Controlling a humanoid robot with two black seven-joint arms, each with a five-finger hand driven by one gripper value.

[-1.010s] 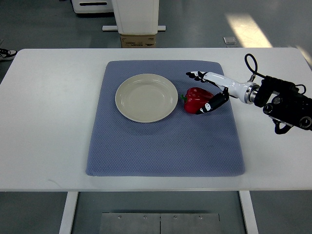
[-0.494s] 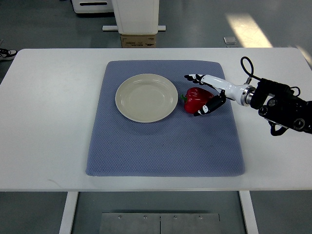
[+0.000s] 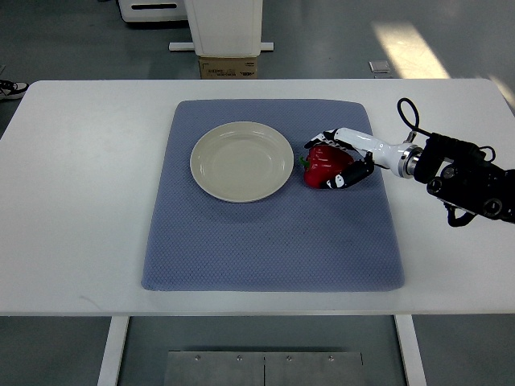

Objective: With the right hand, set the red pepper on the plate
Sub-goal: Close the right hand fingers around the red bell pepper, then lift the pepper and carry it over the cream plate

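Note:
A red bell pepper with a green stem lies on the blue mat, just right of the empty cream plate. My right hand comes in from the right edge and is curled around the pepper: white fingers wrap its far side and the dark thumb presses its near side. The pepper still rests on the mat. No left arm shows.
The mat covers the middle of a white table. The right arm's black forearm stretches over the table's right side. Beyond the far edge stand a white pedestal and a cardboard box on the floor.
The right hand's fingers, spread above the pepper a second ago, have dropped and closed around it. The pepper and plate have stayed in place.

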